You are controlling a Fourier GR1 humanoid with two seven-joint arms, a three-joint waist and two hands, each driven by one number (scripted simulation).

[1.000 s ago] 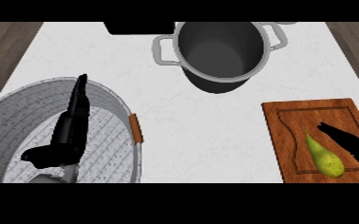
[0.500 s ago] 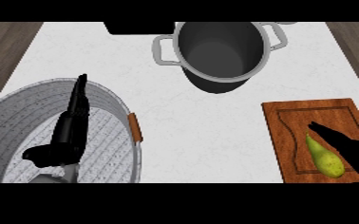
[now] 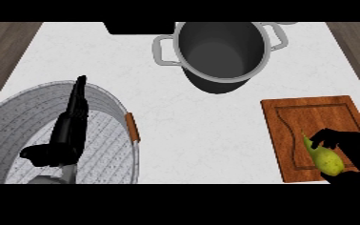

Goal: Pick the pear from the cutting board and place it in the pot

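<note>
At the far left, a large round grey basket (image 3: 105, 124) with a brown handle tab on its right rim fills the lower corner of the white counter (image 3: 190, 124). The left hand (image 3: 67, 128) shows above the basket, its fingers straight and pointing away from the robot, holding nothing.

Further right, near the counter's far edge, stands the dark grey pot (image 3: 221, 52) with a light handle on each side. It is upright and its inside looks bare. A black object (image 3: 139, 27) lies just behind it to the left, cut off by the view's edge.

At the right, the wooden cutting board (image 3: 299, 124) lies near the counter's front, well apart from the pot. The yellow-green pear (image 3: 325, 158) lies on the board's lower right part, its narrow end pointing up and left. The right hand (image 3: 336, 140) comes in from the lower right corner and curls over the pear's upper side, its fingers touching the fruit near the narrow end.
</note>
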